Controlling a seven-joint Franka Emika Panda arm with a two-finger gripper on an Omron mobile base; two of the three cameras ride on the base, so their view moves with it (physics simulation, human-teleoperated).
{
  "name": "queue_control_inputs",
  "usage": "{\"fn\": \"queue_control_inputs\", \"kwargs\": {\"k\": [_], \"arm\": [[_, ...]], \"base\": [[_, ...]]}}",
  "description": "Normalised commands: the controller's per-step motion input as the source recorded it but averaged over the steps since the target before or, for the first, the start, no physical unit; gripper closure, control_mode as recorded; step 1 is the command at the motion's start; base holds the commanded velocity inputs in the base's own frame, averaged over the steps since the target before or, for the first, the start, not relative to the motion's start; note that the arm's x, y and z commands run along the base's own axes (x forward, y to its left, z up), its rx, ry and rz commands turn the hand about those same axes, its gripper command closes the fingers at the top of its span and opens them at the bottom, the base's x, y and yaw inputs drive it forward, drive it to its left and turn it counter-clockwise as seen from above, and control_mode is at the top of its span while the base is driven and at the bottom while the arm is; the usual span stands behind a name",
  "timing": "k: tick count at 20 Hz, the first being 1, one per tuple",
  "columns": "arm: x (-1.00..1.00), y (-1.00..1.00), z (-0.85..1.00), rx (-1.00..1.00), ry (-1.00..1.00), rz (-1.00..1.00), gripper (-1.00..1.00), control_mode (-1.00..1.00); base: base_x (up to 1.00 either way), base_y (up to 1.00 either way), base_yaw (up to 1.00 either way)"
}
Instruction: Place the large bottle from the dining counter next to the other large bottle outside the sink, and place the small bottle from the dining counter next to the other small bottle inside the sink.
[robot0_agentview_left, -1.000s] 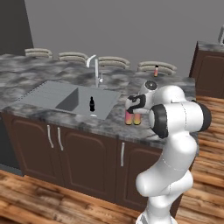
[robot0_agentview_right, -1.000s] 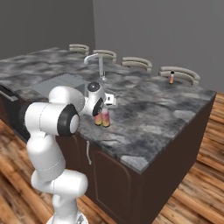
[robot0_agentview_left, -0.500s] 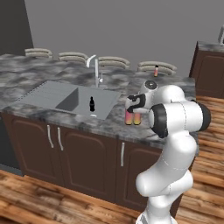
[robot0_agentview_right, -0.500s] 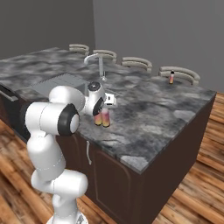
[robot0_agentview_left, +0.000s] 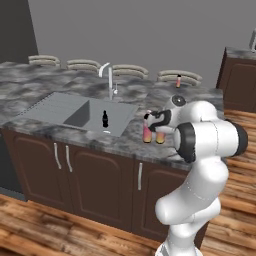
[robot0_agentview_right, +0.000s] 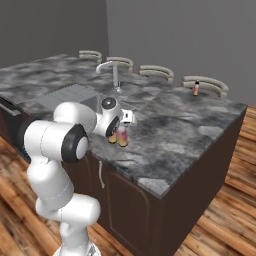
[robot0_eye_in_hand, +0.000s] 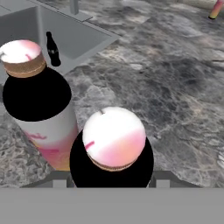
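Left base view
sink (robot0_agentview_left: 55, 107): recessed in the dining counter (robot0_agentview_left: 30, 87), faucet (robot0_agentview_left: 109, 80) at its back rim
black bottle (robot0_agentview_left: 105, 119): upright inside the sink, in the basin nearest the arm
large bottles (robot0_agentview_left: 147, 130): two, upright, side by side on the stone just right of the sink, outside it
gripper (robot0_agentview_left: 152, 120): at the large bottles, over the one nearer the arm; the jaws are hidden here
pink bottle (robot0_agentview_left: 178, 81): upright at the counter's far edge, well right of the sink

Right base view
sink (robot0_agentview_right: 65, 95): grey, partly behind the arm
large bottles (robot0_agentview_right: 121, 136): on the counter just right of the sink
gripper (robot0_agentview_right: 120, 120): directly above them
pink bottle (robot0_agentview_right: 196, 88): far edge of the counter, well apart from the sink

Hand view
near large bottle (robot0_eye_in_hand: 113, 144): pale cap close under the camera, between the finger bases; I cannot tell whether the jaws clamp it
other large bottle (robot0_eye_in_hand: 37, 103): just beside it, on the sink side
black bottle (robot0_eye_in_hand: 53, 49): inside the sink
pink bottle (robot0_eye_in_hand: 215, 9): far from the sink, at the top corner
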Motion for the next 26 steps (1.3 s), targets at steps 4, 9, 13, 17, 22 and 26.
{"fn": "queue_control_inputs", "kwargs": {"k": [4,9,13,17,22,26], "arm": [[-0.01,-0.09,-0.09,0.00,-0.02,0.00,1.00,-1.00],[0.00,-0.01,-0.16,0.00,-0.01,0.00,1.00,-1.00],[0.00,0.00,-0.26,0.00,0.00,0.00,1.00,-1.00],[-0.03,0.00,-0.37,0.00,0.00,0.00,1.00,-1.00],[-0.23,0.00,-0.21,0.00,-0.04,0.00,1.00,-1.00],[-0.32,0.00,-0.19,0.00,-0.06,0.00,1.00,-1.00]], "base": [[0.00,0.00,0.00],[0.00,0.00,0.00],[0.00,0.00,0.00],[0.00,0.00,0.00],[0.00,0.00,0.00],[0.00,0.00,0.00]]}}
